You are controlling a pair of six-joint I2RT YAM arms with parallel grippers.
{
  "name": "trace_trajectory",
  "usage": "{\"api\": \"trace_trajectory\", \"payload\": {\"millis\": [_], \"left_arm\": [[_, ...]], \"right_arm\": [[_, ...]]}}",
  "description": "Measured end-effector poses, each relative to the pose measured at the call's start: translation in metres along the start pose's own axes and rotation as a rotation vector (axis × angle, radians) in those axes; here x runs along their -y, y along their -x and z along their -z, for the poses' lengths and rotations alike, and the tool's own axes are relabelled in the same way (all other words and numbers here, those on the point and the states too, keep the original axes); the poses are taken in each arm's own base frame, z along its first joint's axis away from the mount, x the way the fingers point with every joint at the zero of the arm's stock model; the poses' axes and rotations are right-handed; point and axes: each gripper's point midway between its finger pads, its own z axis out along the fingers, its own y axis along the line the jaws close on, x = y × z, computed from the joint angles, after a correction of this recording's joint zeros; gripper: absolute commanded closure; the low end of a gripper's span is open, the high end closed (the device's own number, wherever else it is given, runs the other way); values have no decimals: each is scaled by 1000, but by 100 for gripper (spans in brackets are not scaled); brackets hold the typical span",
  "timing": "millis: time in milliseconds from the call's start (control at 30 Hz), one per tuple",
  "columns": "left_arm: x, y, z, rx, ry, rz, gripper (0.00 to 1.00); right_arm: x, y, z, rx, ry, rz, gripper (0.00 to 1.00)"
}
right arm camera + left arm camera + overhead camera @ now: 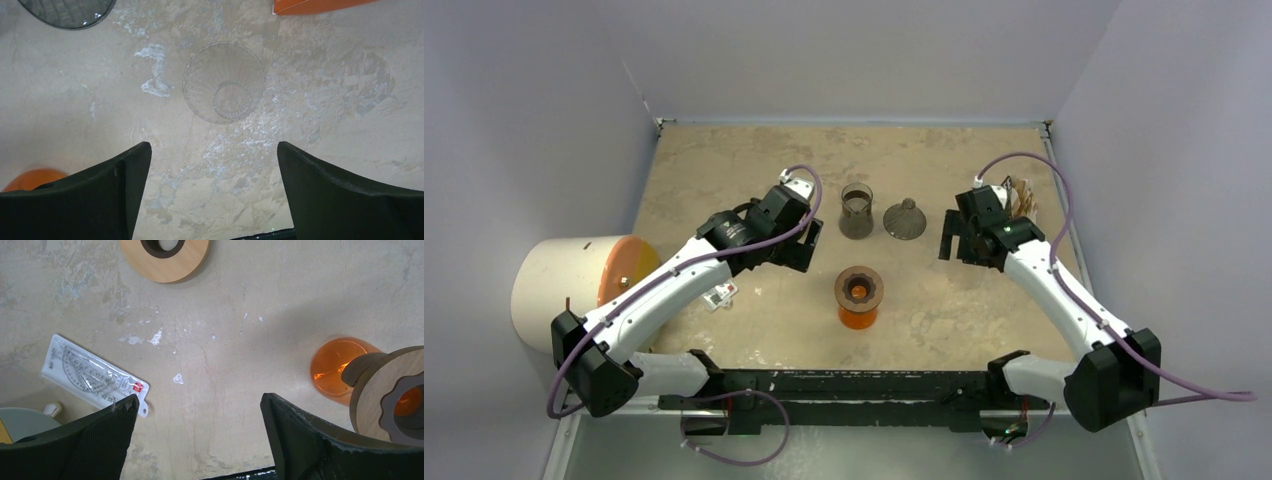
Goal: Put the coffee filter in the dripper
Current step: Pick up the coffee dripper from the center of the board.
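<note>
The dripper [905, 218] is a clear ribbed glass cone on the table right of centre; in the right wrist view [223, 82] it lies just ahead of the fingers. No wood collar shows on it. Light tan wavy paper, the coffee filter [1024, 195], sits at the far right behind my right gripper. My right gripper [954, 240] [214, 147] is open and empty, near the dripper. My left gripper [809, 245] [198, 400] is open and empty over bare table.
A smoky-grey glass cup [856, 210] stands left of the dripper. An orange glass vessel [859, 300] with a wood collar [385, 390] stands at centre front. A loose wood ring [165, 260], a protractor packet [95, 372] and an orange packet's edge [320, 5] lie nearby.
</note>
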Motion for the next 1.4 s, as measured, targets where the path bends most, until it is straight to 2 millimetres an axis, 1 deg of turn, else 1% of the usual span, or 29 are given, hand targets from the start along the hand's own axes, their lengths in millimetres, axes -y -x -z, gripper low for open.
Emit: {"api": "trace_trajectory", "payload": {"millis": [133, 333, 600, 733, 933, 1200, 1267, 1400], "left_arm": [[0, 1, 0, 3, 0, 2, 4], [0, -2, -1, -1, 0, 0, 3], [0, -3, -2, -3, 1, -1, 2], [0, -3, -2, -3, 0, -1, 2], [0, -2, -1, 1, 0, 0, 2], [-1, -2, 1, 6, -2, 2, 2], [-1, -2, 1, 6, -2, 2, 2], [-1, -2, 1, 7, -2, 3, 1]], "right_arm": [[5, -2, -13, -13, -15, -42, 5], [9, 0, -29, -25, -21, -96, 16], [8, 3, -43, -35, 6, -142, 24], [8, 2, -47, -35, 13, -151, 25], [9, -2, -51, -45, 18, -161, 31], [11, -12, -55, -64, 10, -158, 42], [11, -12, -56, -64, 9, -159, 46], [12, -12, -56, -62, 7, -159, 50]]}}
